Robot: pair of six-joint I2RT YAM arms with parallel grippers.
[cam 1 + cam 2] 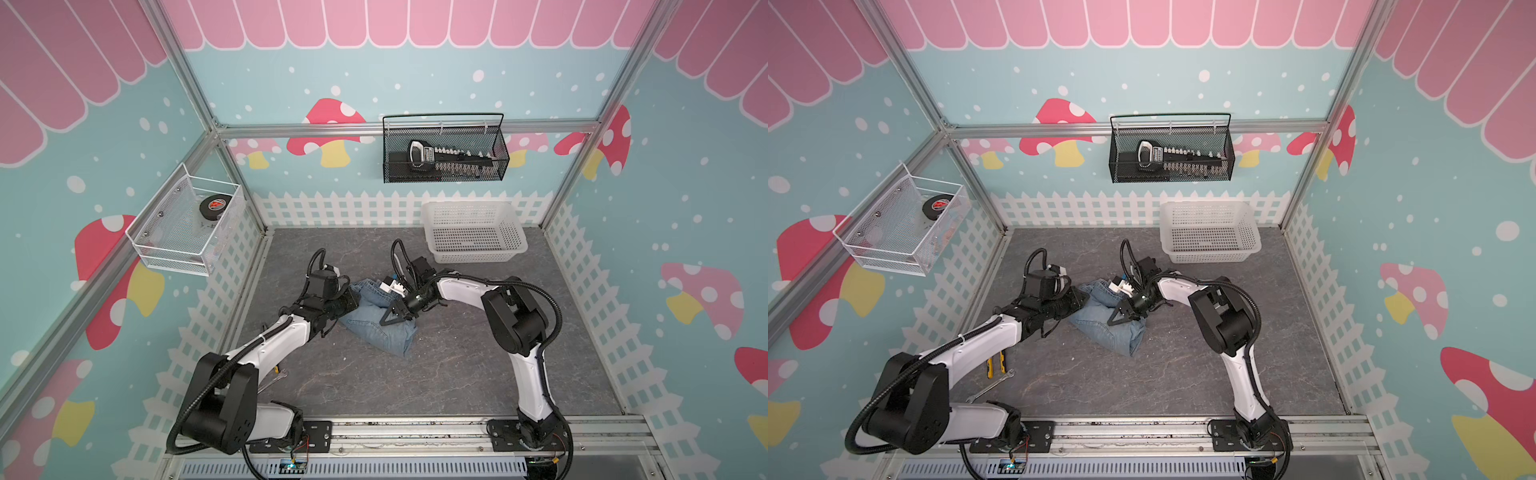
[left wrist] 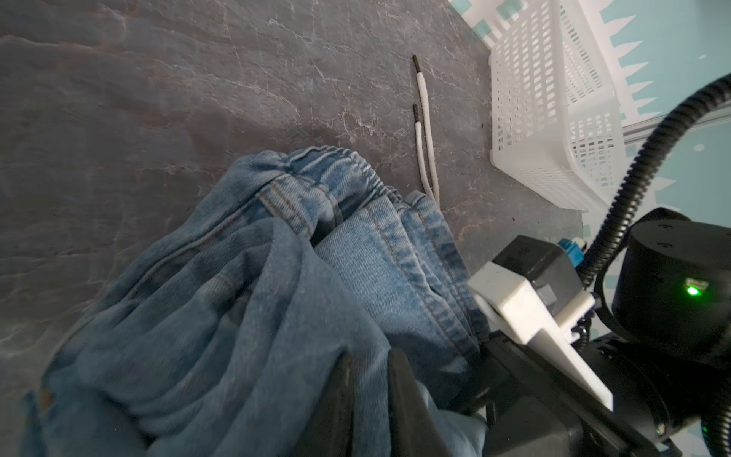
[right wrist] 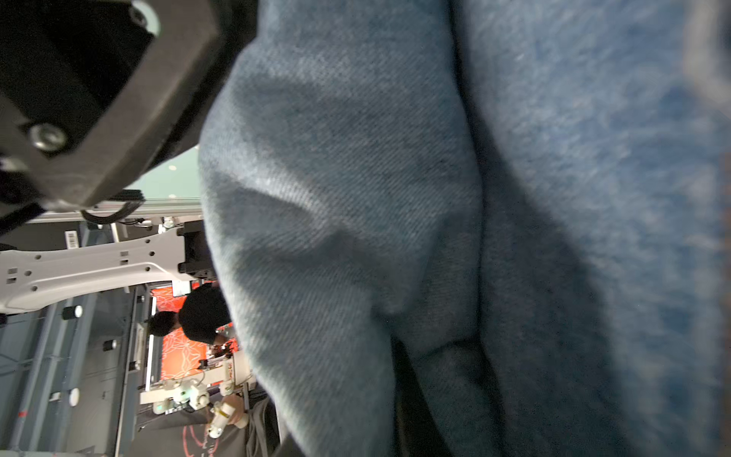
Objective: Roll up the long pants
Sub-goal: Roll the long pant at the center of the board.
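One pair of long pants point(image 1: 376, 332) lay bunched at mid-frame in both top views, its two white drawstring ends point(image 2: 425, 130) trailing on the table. The left gripper point(image 2: 370, 395) hung part open over denim; the right gripper point(image 1: 388, 318) pinched a fold, jaws together

long pants point(image 2: 245, 308) lying all bunched on grey bench point(image 2: 138, 99), elastic waistband point(image 2: 336, 158) showing. white drawstring ends point(image 2: 425, 130) lying flat on bench, near white basket point(image 2: 553, 99). fingers point(image 2: 340, 399) of left gripper point(image 2: 372, 356) apart over denim fold. right arm point(image 2: 672, 316) sitting just beside pants, green light point(image 2: 691, 291) glowing.
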